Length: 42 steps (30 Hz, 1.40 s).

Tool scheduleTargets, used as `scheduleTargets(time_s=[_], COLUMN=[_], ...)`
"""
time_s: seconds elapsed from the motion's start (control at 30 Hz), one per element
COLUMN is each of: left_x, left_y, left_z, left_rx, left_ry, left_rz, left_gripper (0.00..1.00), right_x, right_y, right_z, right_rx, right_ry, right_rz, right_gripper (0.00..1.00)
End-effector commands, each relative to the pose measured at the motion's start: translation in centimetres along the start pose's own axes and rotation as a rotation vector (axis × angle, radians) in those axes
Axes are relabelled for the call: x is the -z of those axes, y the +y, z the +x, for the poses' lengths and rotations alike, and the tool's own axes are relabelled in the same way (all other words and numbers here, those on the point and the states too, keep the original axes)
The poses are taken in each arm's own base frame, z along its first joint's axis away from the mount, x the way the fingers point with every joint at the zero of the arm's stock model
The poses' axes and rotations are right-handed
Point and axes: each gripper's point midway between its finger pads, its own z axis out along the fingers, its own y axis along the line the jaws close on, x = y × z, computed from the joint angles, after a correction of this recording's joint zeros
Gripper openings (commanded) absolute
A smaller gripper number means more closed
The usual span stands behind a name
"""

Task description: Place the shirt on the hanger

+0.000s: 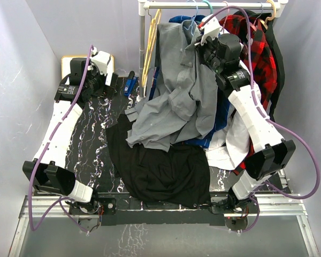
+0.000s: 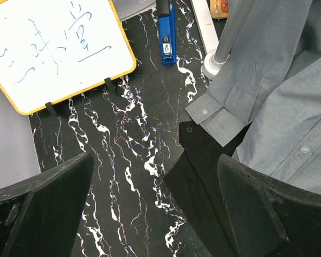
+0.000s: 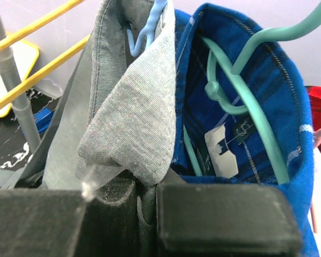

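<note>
Now | shirt: grey, thin, rumpled | collar around light-blue hanger

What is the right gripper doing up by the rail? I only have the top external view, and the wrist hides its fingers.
Observer: The right wrist view shows the right gripper shut on a fold of the shirt just below its collar.
Operator: Is the hanger there?
Observer: Yes, the hanger pokes up out of the collar opening.
Operator: And the left gripper?
Observer: The left gripper is open and holds nothing, with the shirt's cuff lying ahead of it.
</note>
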Motion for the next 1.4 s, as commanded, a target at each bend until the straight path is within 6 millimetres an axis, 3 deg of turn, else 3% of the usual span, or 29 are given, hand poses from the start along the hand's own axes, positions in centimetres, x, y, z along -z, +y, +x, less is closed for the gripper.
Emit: scheduleTargets(time_s=[0.0, 0.3, 0.53, 0.83, 0.9, 0.97, 1.03, 1.13, 1.23, 1.37], left_x=[0.8, 0.5, 0.5, 0.3, 0.3, 0.3, 0.3, 0.4, 0.9, 1.9], left_y=[-0.3, -0.5, -0.6, -0.7, -0.7, -0.8, -0.8, -0.8, -0.9, -0.8], left_z=[-0.4, -0.1, 0.4, 1.1, 1.2, 1.4, 1.4, 1.7, 2.1, 3.0], left_rx=[0.007, 0.016, 0.016, 0.014, 0.014, 0.014, 0.013, 0.012, 0.006, -0.014], left_ry=[-0.027, -0.020, -0.012, 0.001, 0.003, 0.007, 0.007, 0.012, 0.026, 0.049], left_rz=[0.009, 0.017, 0.019, 0.018, 0.019, 0.019, 0.018, 0.018, 0.021, 0.014], left_gripper=[0.98, 0.98, 0.98, 0.98, 0.98, 0.98, 0.98, 0.98, 0.98, 0.98], right_x=[0.8, -1.3, -4.3, -5.3, -4.7, -3.6, -1.7, 1.4, 5.9, 10.3], right_y=[-3.6, -3.8, -2.3, -1.6, -1.5, -1.6, -1.7, -1.2, 0.1, 3.5], right_z=[-7.5, -7.9, -5.0, -3.1, -3.1, -3.3, -4.0, -4.8, -5.9, -4.0], right_rx=[-0.019, -0.046, -0.050, -0.052, -0.052, -0.051, -0.058, -0.103, -0.171, -0.245], right_ry=[-0.220, -0.236, -0.177, -0.134, -0.131, -0.136, -0.159, -0.201, -0.264, -0.237], right_rz=[0.156, 0.167, 0.141, 0.133, 0.129, 0.133, 0.147, 0.162, 0.175, 0.136], right_gripper=[0.00, 0.00, 0.00, 0.00, 0.20, 0.61, 0.94, 0.98, 0.98, 0.98])
